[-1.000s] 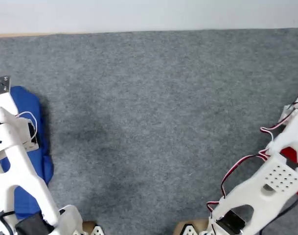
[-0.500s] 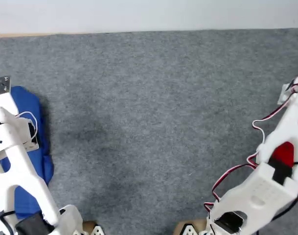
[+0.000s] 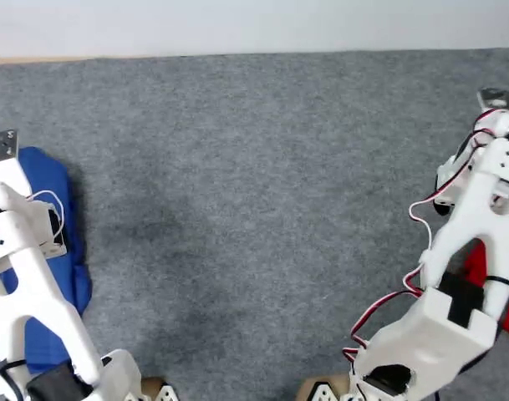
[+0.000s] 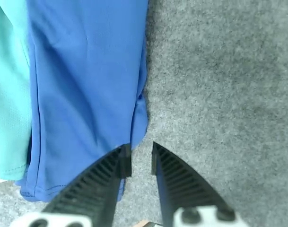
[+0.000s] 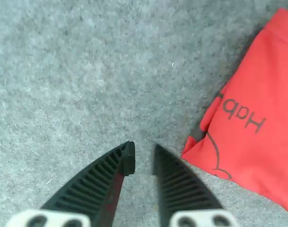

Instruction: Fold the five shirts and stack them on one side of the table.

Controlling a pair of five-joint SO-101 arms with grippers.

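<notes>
i'm between shirts here, as i read it. on the left side of the grey mat (image 3: pixel 254 167) a blue shirt (image 4: pixel 87 85) lies flat with a teal shirt (image 4: pixel 9 85) touching its far edge, which looks to me like the stack being built. my left gripper (image 4: pixel 136 156) hangs over the blue shirt's near corner, its jaws drawn nearly together with a slit between them and nothing held. over on the right side of the mat, the red shirt (image 5: pixel 257 123) lies flat at the edge, and i can't tell whether it is folded at all. my right gripper (image 5: pixel 143 158) hovers above bare mat just beside its corner, jaws likewise almost together and empty. so i judge this step to be fetching the red shirt. for the next move i'd widen the right jaws, shift across onto the red hem, come down, pinch the cloth without snagging the mat, and drag it to the middle where both arms reach.
</notes>
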